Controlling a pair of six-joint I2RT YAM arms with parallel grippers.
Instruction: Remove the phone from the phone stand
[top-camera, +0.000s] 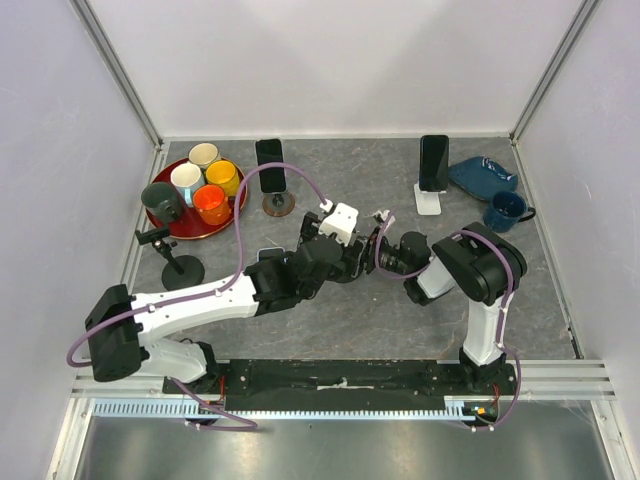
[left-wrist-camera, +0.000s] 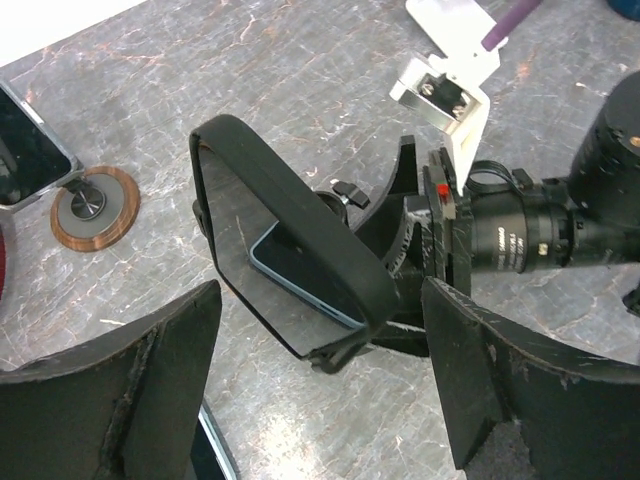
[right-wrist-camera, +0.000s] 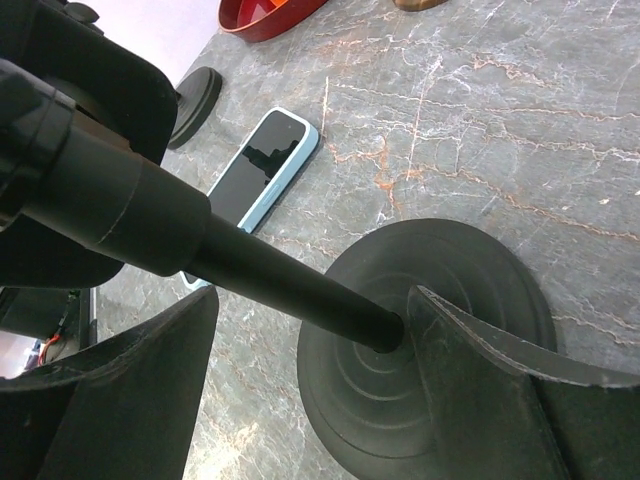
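Note:
A black phone (left-wrist-camera: 285, 255) with a mirror-like screen sits tilted on the head of a black phone stand. The stand has a thin pole (right-wrist-camera: 290, 285) and a round base (right-wrist-camera: 470, 290). My left gripper (left-wrist-camera: 320, 400) is open, its fingers (left-wrist-camera: 120, 390) on either side of the phone's lower corner and clear of it. My right gripper (right-wrist-camera: 310, 400) is open too, straddling the pole just above the base, and whether it touches I cannot tell. In the top view both grippers, left (top-camera: 345, 240) and right (top-camera: 378, 248), meet at the table's middle and hide the stand.
A light-blue phone (right-wrist-camera: 265, 165) lies flat on the table beside the stand. A red tray (top-camera: 172, 228) of cups stands back left. A second phone (top-camera: 270, 160) is on a wooden-base stand, a third (top-camera: 433, 160) on a white one. An empty black stand (top-camera: 168, 250) stands left; a blue dish (top-camera: 480, 175) and mug (top-camera: 505, 210) right.

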